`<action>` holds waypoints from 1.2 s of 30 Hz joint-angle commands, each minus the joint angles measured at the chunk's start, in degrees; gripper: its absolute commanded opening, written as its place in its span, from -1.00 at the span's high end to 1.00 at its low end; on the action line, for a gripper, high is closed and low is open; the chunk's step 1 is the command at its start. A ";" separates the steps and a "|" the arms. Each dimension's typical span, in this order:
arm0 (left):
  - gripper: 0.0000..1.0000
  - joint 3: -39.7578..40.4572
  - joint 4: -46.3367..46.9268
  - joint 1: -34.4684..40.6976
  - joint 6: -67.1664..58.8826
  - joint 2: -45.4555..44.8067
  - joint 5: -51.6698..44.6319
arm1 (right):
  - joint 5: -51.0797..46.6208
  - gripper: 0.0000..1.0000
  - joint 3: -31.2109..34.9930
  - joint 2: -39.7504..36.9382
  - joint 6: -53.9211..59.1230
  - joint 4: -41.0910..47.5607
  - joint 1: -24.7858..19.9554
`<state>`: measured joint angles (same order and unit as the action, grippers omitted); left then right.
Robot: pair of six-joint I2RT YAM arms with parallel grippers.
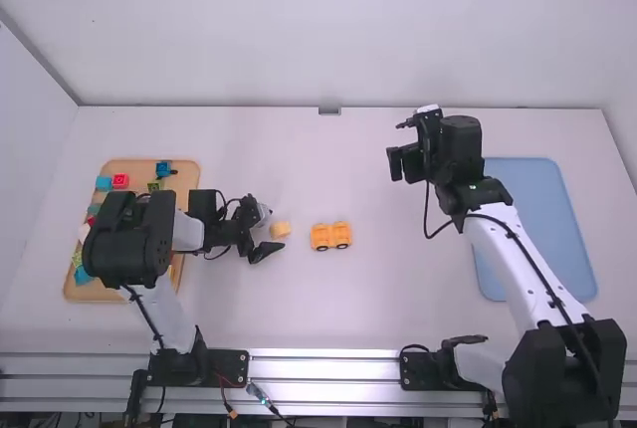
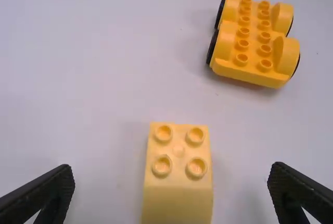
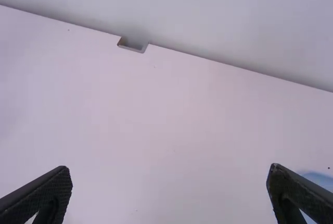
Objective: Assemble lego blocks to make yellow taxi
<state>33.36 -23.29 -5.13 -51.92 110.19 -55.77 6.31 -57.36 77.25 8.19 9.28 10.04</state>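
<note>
Wheeled base [image 2: 255, 41], yellow, one: we find it upright on the white surface [image 1: 348, 309], studs up and bare. We judge it the taxi's underside, ready to build on.

Pale yellow block [image 2: 178, 182], one: four studs up, near the base but apart from it, unjoined.

Left tool [image 2: 174, 174], one: fingers wide apart on either side of the block, gripping nothing. We take the pick-up to be the step in hand.

Right tool [image 3: 170, 174], one: above the surface, fingers wide apart, empty.

Wooden tray [image 1: 187, 179], at the left: holds loose coloured blocks [image 1: 120, 181]. Blue tray [image 1: 537, 219], at the right.

State of work: we enter no joins made on the base; the body, beginning perhaps with this block, is to be added.
</note>
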 commanded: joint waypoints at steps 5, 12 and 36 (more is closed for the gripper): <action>-0.82 2.67 5.66 0.39 -4.02 0.39 0.79 | 0.09 -0.98 -1.79 0.35 1.07 0.74 0.59; -0.47 1.73 3.54 1.09 -4.07 0.39 0.00 | 0.11 -0.98 -1.79 0.35 1.07 1.36 0.37; -0.07 2.01 0.72 2.64 -3.26 3.63 1.25 | 0.07 -0.98 -1.79 0.35 1.25 1.70 0.83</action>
<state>35.09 -23.22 -1.96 -55.35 112.51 -55.22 6.42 -57.36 77.25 9.45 10.96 10.76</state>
